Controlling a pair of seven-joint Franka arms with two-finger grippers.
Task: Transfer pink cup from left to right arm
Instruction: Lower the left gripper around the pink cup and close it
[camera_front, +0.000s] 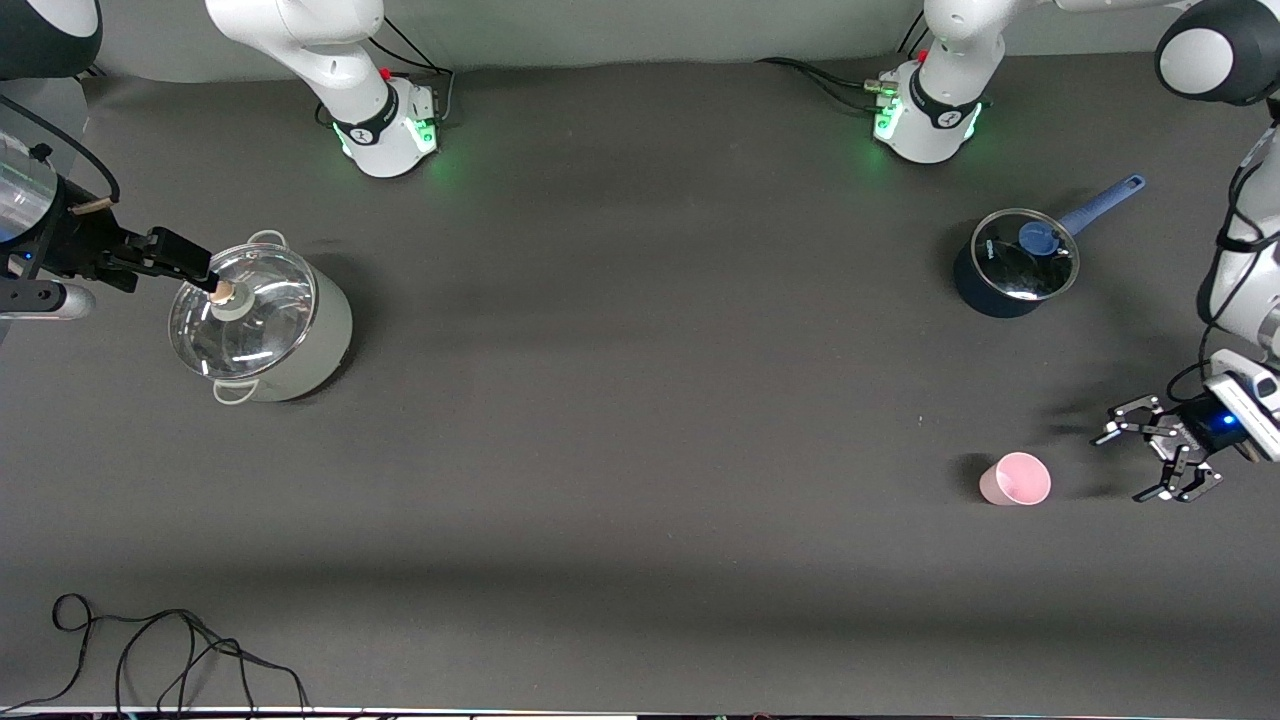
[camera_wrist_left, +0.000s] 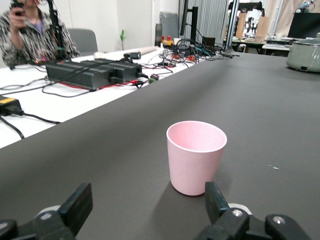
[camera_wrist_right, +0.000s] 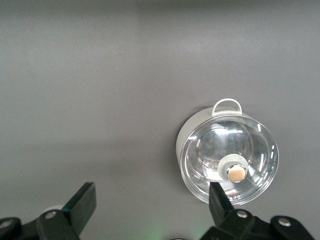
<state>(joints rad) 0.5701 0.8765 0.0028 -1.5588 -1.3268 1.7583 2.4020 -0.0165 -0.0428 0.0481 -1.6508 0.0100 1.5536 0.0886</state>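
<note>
The pink cup (camera_front: 1015, 479) stands upright on the dark table toward the left arm's end, nearer to the front camera than the blue saucepan. My left gripper (camera_front: 1125, 465) is open, low beside the cup and apart from it, with its jaws facing the cup. In the left wrist view the cup (camera_wrist_left: 195, 157) stands just ahead of the open left gripper (camera_wrist_left: 148, 205), close to one fingertip (camera_wrist_left: 216, 199). My right gripper (camera_front: 195, 262) is open and empty, up over the pale pot's glass lid (camera_front: 243, 310); it also shows in the right wrist view (camera_wrist_right: 150, 202).
A pale green pot with a glass lid (camera_wrist_right: 227, 159) stands toward the right arm's end. A blue saucepan with a lid and long handle (camera_front: 1012, 265) stands toward the left arm's end. A black cable (camera_front: 150, 650) lies by the table's front edge.
</note>
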